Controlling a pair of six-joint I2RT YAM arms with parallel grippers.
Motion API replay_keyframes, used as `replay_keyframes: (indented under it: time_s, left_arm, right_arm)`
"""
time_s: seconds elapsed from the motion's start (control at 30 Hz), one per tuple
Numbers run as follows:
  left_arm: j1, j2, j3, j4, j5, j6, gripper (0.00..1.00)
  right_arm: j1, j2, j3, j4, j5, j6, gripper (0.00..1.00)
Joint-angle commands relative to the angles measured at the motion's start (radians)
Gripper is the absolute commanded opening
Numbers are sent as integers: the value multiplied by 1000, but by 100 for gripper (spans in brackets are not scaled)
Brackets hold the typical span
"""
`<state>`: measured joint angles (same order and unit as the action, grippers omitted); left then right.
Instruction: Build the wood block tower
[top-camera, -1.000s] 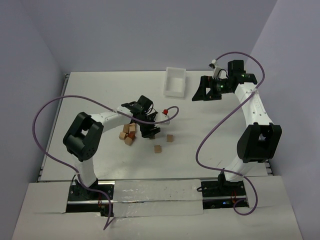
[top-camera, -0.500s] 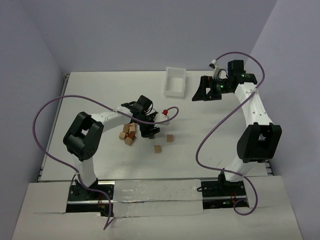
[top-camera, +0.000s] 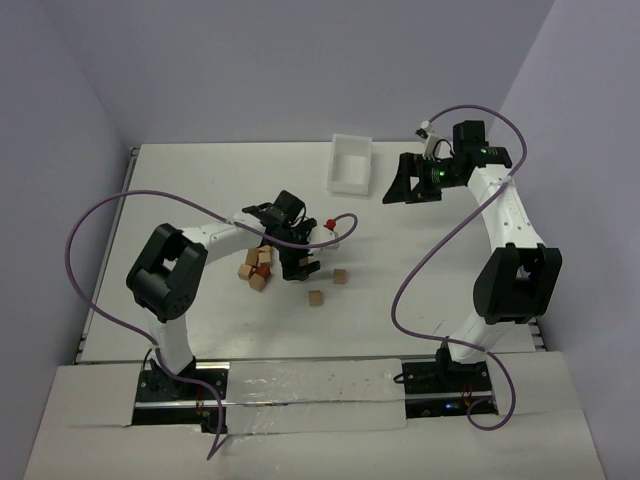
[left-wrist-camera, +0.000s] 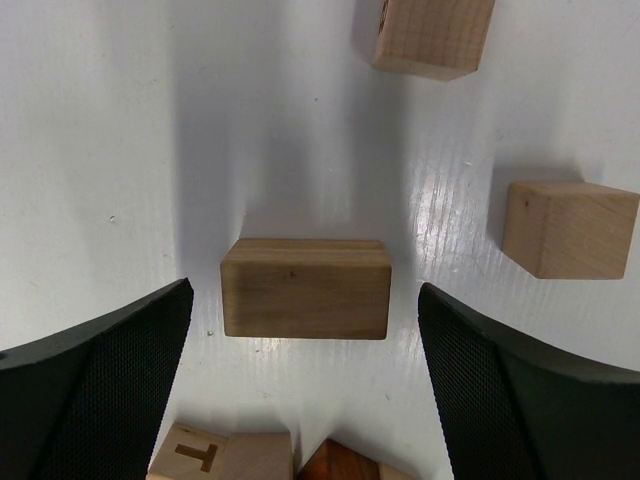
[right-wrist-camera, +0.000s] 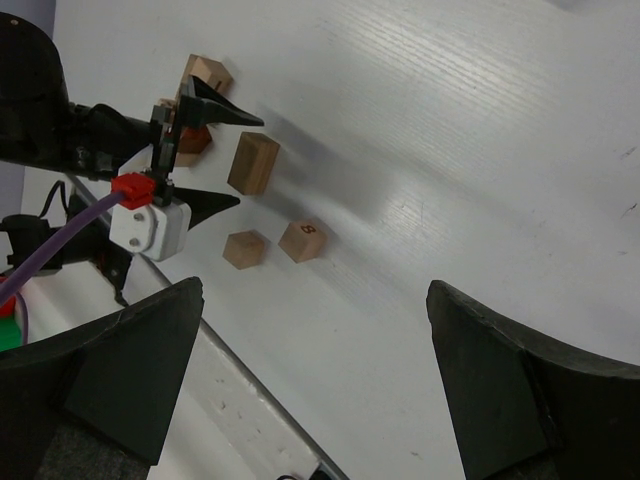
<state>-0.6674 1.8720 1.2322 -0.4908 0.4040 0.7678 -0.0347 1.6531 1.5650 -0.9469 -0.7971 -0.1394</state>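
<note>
Wood block tower isn't up yet, as far as I can tell: nothing stands as a column, and the pieces lie loose on the desk (top-camera: 200, 180). A small heap (top-camera: 258, 268) sits mid-desk, w/ two lone cubes (top-camera: 340, 276) near it. Left fingers (left-wrist-camera: 100, 380) are wide apart either side of an oblong block (left-wrist-camera: 305, 288) lying flat, not touching it. Right fingers (right-wrist-camera: 100, 370) are also apart, holding nothing, up near the white tray (top-camera: 350, 163). Approx. all the stacking is left to do, incl. setting a base.
</note>
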Motion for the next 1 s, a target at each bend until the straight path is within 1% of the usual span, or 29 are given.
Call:
replay_keyframes:
  time_s: [0.0, 0.17, 0.23, 0.33, 0.43, 0.5, 0.6, 0.7, 0.77, 0.83, 0.97]
  left_arm:
    - [-4, -79, 86, -26, 21, -20, 99]
    - [-12, -205, 195, -113, 40, -57, 99]
    - [-8, -273, 212, -132, 38, -69, 99]
    - [25, -341, 166, -135, 23, -69, 99]
    - [97, -403, 90, -137, 41, -55, 97]
    - [150, -413, 49, -155, 57, -21, 92]
    - [230, -422, -20, -165, 150, 59, 85]
    - [283, -427, -78, -150, 206, 136, 87]
    - [296, -414, -91, -135, 220, 155, 89]
    - [304, -368, -79, -138, 225, 170, 91]
    - [315, -286, -52, -137, 224, 194, 91]
  right_arm:
    - [12, -12, 34, -14, 1, -5, 100]
    - [16, -33, 29, -10, 15, -4, 100]
    - [16, -39, 23, -1, 31, -4, 100]
    - [18, -46, 9, 5, 47, -4, 100]
    - [20, -49, 6, 7, 51, -3, 100]
    - [24, -53, 4, 8, 54, -3, 100]
    - [30, -62, -3, 12, 62, -3, 100]
    - [29, -67, -8, 13, 76, -6, 100]
    - [30, -75, -13, 15, 84, -7, 100]
    - [57, -81, -18, 19, 94, -7, 100]
    - [64, -83, -17, 20, 109, -7, 100]
